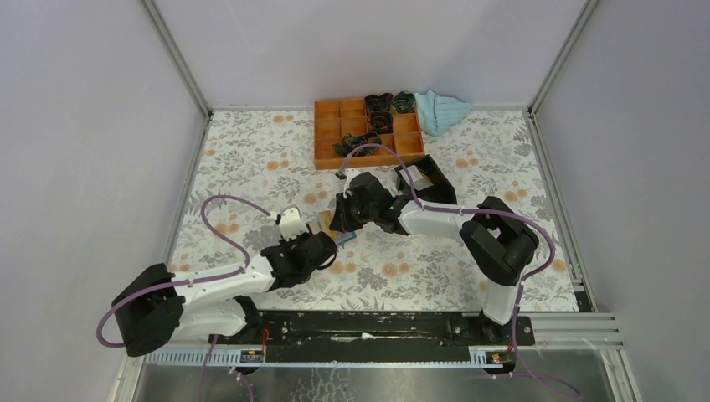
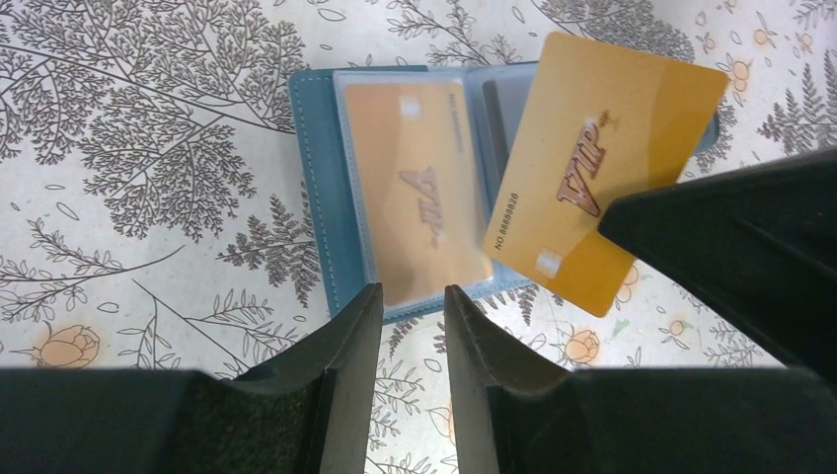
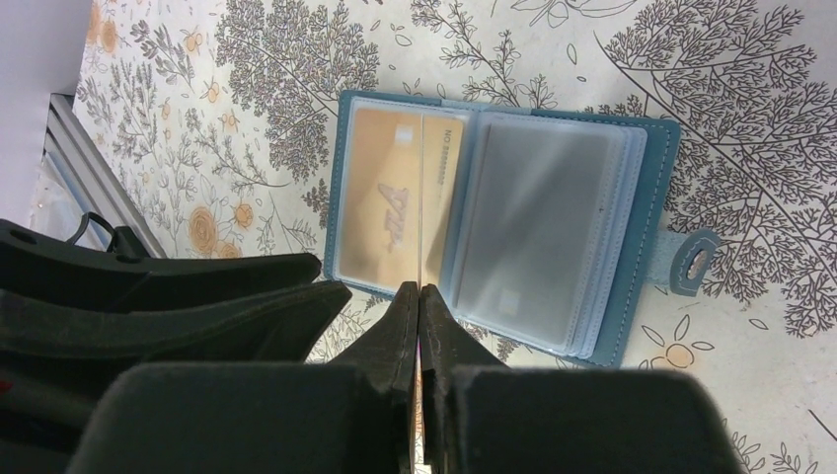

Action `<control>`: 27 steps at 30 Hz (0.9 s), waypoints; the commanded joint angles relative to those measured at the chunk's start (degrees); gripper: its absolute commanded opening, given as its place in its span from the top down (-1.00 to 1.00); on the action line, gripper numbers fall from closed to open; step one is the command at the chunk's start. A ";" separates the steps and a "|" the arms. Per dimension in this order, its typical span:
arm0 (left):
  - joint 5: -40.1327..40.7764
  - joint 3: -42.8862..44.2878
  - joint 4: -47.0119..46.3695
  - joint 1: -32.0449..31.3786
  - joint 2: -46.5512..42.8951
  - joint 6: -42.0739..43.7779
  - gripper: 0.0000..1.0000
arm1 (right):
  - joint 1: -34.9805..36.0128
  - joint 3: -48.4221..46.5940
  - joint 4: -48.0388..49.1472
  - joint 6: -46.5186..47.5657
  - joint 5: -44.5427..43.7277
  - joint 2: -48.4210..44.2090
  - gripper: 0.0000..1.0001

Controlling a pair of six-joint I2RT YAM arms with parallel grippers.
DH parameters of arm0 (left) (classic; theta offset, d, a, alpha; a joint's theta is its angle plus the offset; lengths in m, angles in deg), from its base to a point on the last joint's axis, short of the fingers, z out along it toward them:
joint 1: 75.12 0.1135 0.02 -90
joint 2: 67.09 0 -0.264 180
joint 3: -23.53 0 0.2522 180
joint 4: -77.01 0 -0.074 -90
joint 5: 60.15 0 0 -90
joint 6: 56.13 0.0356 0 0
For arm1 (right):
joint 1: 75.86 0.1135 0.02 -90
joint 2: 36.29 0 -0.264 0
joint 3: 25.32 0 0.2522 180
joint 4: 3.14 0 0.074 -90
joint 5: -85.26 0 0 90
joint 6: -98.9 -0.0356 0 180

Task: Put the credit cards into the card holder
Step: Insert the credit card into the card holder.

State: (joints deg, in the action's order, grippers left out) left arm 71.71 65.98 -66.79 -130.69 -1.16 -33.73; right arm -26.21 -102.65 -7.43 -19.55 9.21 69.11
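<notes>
The card holder [image 2: 314, 178] lies open and flat on the flowered table, teal-blue with clear sleeves. One tan-orange credit card [image 2: 415, 188] sits inside its left sleeve. My right gripper [image 3: 420, 291] is shut on a second orange credit card [image 2: 602, 168], which hangs tilted above the holder's right half. In the right wrist view this card [image 3: 421, 197] shows edge-on over the left sleeve of the open holder [image 3: 656, 188]. My left gripper [image 2: 413, 296] is open at the holder's near edge, with nothing between its fingers. From above, both grippers [image 1: 328, 243] [image 1: 342, 219] meet mid-table.
An orange compartment tray [image 1: 368, 134] with dark items stands at the back. A light blue cloth [image 1: 441, 109] lies right of it. A black box [image 1: 427, 180] sits just behind the right arm. Grey walls enclose the table on three sides.
</notes>
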 commanded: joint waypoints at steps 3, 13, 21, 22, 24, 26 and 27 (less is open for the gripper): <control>2.39 -1.70 -4.66 2.41 0.52 0.45 0.27 | -0.56 -1.73 0.41 1.21 -0.12 1.03 1.00; 0.69 -3.00 -7.82 4.54 2.10 1.91 0.28 | -1.20 -1.73 0.69 0.79 1.25 2.03 1.00; -0.02 -4.61 -9.04 5.12 2.71 1.60 0.29 | -1.74 -1.65 1.40 -0.07 3.41 2.84 1.00; -0.13 -4.95 -9.19 5.19 2.78 1.51 0.29 | -1.86 -1.62 1.53 -0.21 3.78 3.03 1.00; -0.18 -5.14 -9.40 5.30 2.95 1.43 0.29 | -1.98 -1.66 1.58 -0.36 4.27 3.56 1.00; -0.26 -5.42 -9.63 5.47 3.06 1.41 0.29 | -1.92 -1.76 1.60 -0.47 4.77 3.86 1.00; -0.32 -5.61 -9.83 5.55 3.14 1.41 0.29 | -1.92 -1.67 1.62 -0.46 4.81 3.94 1.00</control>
State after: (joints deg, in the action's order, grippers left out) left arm 70.53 61.36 -73.52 -125.68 1.57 -32.37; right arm -27.80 -102.67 -7.10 -19.83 12.32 72.00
